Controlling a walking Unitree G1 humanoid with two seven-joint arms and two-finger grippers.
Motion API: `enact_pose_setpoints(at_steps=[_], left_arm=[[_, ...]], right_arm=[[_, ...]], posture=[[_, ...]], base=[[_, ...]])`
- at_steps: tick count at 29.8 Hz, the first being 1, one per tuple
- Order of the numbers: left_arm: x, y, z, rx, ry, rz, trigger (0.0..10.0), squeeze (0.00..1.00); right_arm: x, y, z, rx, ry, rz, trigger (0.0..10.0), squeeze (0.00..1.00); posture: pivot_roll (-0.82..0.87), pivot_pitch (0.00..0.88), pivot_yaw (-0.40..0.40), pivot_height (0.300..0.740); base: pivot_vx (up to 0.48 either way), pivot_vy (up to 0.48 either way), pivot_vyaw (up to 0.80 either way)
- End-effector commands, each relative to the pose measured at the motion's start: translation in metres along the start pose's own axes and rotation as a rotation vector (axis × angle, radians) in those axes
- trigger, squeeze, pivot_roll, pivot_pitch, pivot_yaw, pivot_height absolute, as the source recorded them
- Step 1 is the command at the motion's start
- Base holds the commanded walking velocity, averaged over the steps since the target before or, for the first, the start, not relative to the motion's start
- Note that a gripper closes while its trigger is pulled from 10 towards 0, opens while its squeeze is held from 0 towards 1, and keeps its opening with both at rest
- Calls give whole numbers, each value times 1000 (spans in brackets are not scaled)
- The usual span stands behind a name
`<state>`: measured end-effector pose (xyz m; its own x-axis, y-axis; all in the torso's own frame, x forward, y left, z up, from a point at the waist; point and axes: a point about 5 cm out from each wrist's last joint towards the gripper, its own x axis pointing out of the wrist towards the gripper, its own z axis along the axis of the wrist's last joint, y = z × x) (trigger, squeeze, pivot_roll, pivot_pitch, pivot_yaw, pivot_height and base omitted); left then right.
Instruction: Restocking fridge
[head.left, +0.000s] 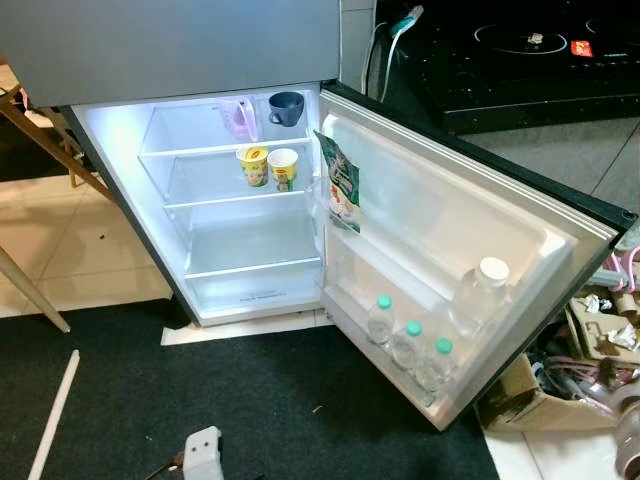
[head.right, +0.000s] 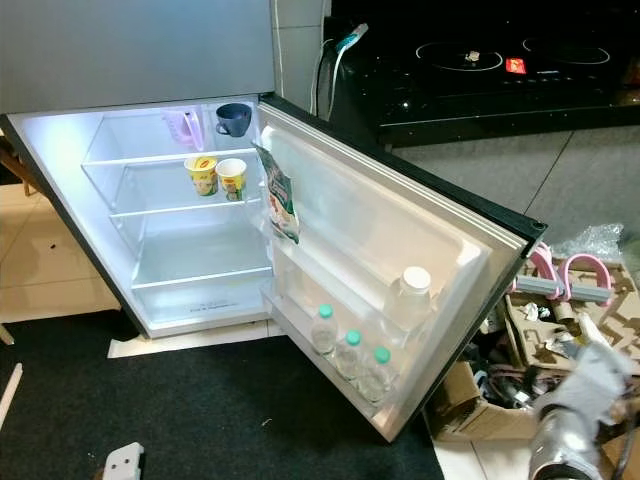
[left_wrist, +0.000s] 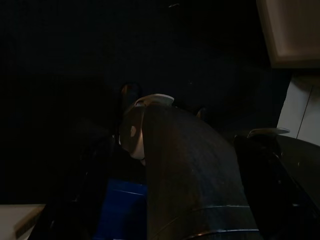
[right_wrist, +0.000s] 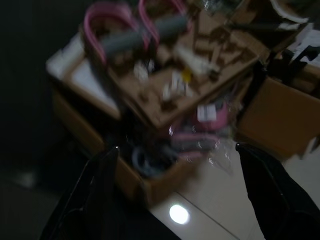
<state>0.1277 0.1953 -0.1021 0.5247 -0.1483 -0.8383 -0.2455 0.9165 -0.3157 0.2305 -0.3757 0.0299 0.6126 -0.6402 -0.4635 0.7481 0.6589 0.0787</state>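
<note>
The fridge (head.left: 250, 290) stands open and lit, its door (head.left: 470, 240) swung out to the right. A pink item (head.left: 238, 117) and a dark blue mug (head.left: 286, 107) sit on the top shelf, with two yellow cups (head.left: 268, 167) on the shelf below. The door holds a green snack packet (head.left: 341, 183), a large white-capped bottle (head.left: 480, 293) and three small teal-capped bottles (head.left: 408, 344). My right arm (head.right: 565, 430) hangs low at the right. Its gripper (right_wrist: 185, 200) is open above a cluttered cardboard box (right_wrist: 165, 100). My left gripper (left_wrist: 170, 200) hangs in the dark, fingers apart.
A dark mat (head.left: 300, 410) lies before the fridge, with a white strip (head.left: 55, 410) and a small white object (head.left: 203, 452) on it. Cardboard boxes of clutter (head.right: 530, 330) crowd the floor right of the door. A black cooktop (head.left: 520, 50) is behind, and wooden legs (head.left: 40, 140) stand at the left.
</note>
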Motion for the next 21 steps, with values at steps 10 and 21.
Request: enact_pose_setpoints(at_steps=[10, 21], left_arm=[[-3, 8, -3, -7, 12, 11, 10000, 0], [-3, 7, -3, -13, 10, 2, 10000, 0]], right_arm=[[5, 28, 79, 223, -252, 289, 10000, 0], [-9, 78, 80, 14, -214, 801, 10000, 0]], posture=[[-19, 0, 5, 740], [-25, 0, 3, 740]], base=[[0, 0, 0], [0, 0, 0]])
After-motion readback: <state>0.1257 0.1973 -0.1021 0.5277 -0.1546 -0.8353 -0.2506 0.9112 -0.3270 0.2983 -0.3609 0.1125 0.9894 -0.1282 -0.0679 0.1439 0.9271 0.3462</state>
